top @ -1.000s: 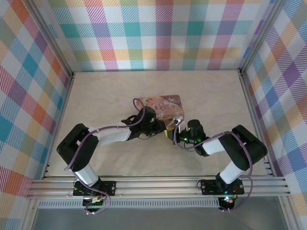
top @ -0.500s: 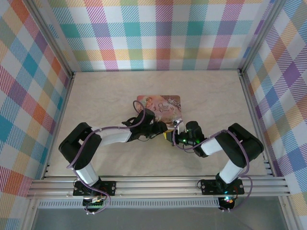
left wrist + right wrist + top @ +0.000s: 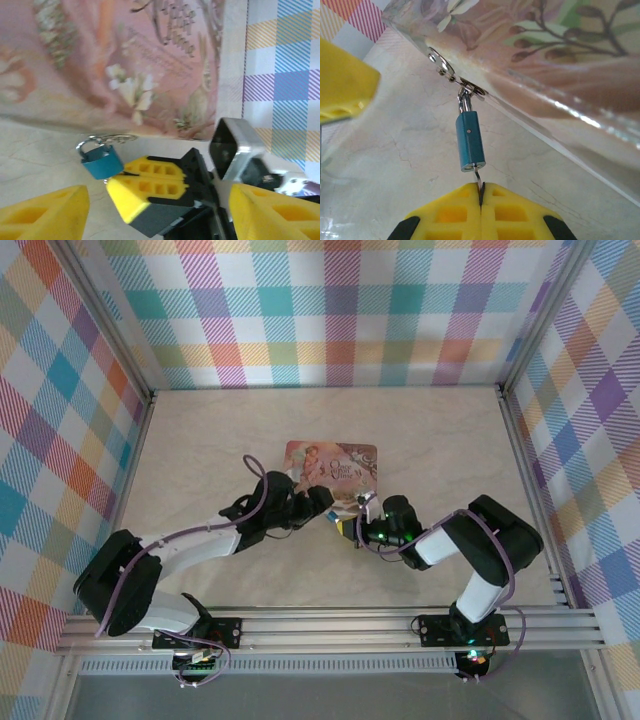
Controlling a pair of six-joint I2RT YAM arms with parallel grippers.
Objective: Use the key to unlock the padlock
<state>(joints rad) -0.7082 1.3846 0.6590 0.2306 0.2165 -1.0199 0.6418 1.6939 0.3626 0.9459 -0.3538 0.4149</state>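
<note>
The padlock (image 3: 470, 141), small with a blue body, hangs by its silvery shackle from a metal ring (image 3: 468, 88) on the edge of the pink tin (image 3: 545, 50). The key (image 3: 479, 180), a thin grey sliver, is stuck into the bottom of the padlock's body. My right gripper (image 3: 481, 192) is shut on the key's other end. In the left wrist view the padlock (image 3: 102, 161) lies against the tips of the right gripper's yellow fingers (image 3: 150, 185). My left gripper (image 3: 155, 195) is open, its yellow fingers (image 3: 42, 212) wide on either side and touching nothing.
The pink illustrated tin (image 3: 332, 462) lies flat mid-table, just beyond both grippers. My left gripper (image 3: 320, 498) and right gripper (image 3: 352, 527) sit close together at its near edge. Checked walls (image 3: 340, 310) enclose the table on three sides.
My left gripper has opened and drawn back from the padlock, and the left arm has swung higher and to the left. The right gripper has stayed shut on the key.
</note>
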